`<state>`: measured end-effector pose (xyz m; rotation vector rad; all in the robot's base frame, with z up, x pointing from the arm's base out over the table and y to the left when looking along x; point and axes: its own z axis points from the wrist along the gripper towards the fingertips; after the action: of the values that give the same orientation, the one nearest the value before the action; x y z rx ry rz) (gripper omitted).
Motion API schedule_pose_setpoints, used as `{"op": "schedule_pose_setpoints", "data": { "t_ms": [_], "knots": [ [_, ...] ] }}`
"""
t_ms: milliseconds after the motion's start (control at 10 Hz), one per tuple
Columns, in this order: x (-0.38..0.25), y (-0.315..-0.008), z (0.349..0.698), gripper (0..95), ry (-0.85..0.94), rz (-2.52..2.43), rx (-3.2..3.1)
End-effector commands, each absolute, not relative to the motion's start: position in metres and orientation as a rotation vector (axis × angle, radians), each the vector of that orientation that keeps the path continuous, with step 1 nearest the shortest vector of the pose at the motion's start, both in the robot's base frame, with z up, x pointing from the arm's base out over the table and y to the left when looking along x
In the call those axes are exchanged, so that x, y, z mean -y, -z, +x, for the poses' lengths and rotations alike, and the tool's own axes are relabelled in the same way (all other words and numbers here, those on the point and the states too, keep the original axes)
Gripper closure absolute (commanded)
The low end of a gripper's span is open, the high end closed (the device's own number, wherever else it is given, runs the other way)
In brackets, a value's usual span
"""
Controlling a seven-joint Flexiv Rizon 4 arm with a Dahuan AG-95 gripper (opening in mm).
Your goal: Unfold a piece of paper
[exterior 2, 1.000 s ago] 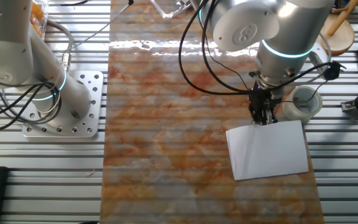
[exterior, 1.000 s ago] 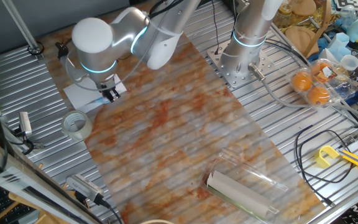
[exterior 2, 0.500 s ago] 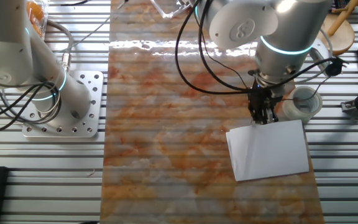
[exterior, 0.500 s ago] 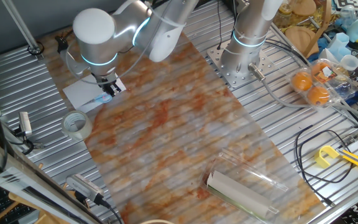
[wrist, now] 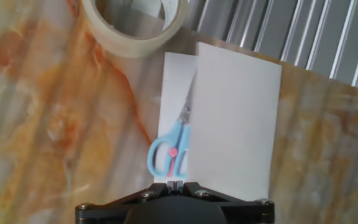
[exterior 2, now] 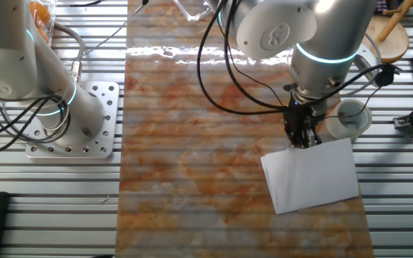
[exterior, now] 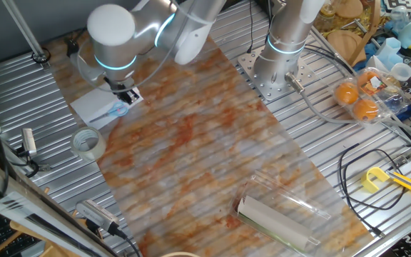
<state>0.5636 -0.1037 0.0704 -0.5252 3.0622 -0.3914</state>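
Note:
The piece of paper is a white folded sheet at the far left of the marbled mat. It also shows in the other fixed view and the hand view. My gripper is shut on the edge of the sheet's top flap, seen in the other fixed view and the hand view. The flap is raised a little off the lower layer. A pair of light-blue-handled scissors shows on the lower layer under the flap, and also in one fixed view.
A translucent tape roll lies close beside the paper, also in the other views. A rolled sheet in clear plastic lies at the mat's near end. A second arm's base stands beside the mat.
My gripper has moved a little up and back with the paper's edge in it. The top flap has lifted and tilted, and more of the blue-handled scissors shows.

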Motion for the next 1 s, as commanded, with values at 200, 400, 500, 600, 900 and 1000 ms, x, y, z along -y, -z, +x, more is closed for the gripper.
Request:
{"op": "schedule_pose_setpoints", "data": {
  "t_ms": [200, 400, 500, 600, 900, 1000],
  "knots": [
    [0.116, -0.079, 0.558, 95.0, 0.407, -0.587, -3.033],
    [0.118, -0.083, 0.557, 95.0, 0.453, -0.623, -3.006],
    [0.121, -0.087, 0.557, 95.0, 0.491, -0.655, -2.993],
    [0.124, -0.089, 0.557, 95.0, 0.514, -0.675, -2.984],
    [0.135, -0.096, 0.552, 95.0, 0.538, -0.712, -2.960],
    [0.139, -0.097, 0.552, 95.0, 0.549, -0.725, -2.951]
  ]
}}
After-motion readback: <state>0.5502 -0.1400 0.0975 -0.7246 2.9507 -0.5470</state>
